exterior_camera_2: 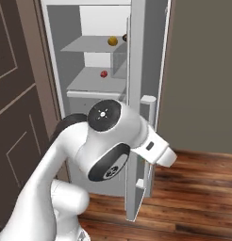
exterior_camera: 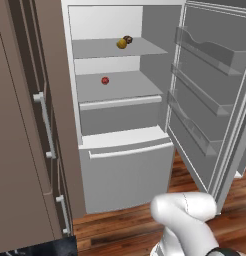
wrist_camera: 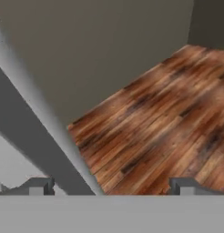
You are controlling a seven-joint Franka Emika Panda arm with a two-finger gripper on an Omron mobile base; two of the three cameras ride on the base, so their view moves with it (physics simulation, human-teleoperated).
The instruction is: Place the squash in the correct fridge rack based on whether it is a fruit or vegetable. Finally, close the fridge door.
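wood floor point(exterior_camera: 125, 225), brown cabinets point(exterior_camera: 20, 150); fridge door point(exterior_camera: 215, 95) open, squash point(exterior_camera: 121, 44) beside dark ball point(exterior_camera: 128, 39) on fridge rack point(exterior_camera: 110, 48), red ball point(exterior_camera: 105, 80) below; gripper point(wrist_camera: 111, 186) spread, empty.

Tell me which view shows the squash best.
The left base view: the squash sits in the open on the upper fridge rack, beside a dark ball. The right base view shows it about as large, close to the door's edge.

The fridge door point(exterior_camera: 210, 95) stands swung wide, leaving the fridge front unblocked. On the fridge rack point(exterior_camera: 112, 48), the squash point(exterior_camera: 121, 44) and a dark brown ball point(exterior_camera: 128, 39) crowd the back; its front edge lies free.
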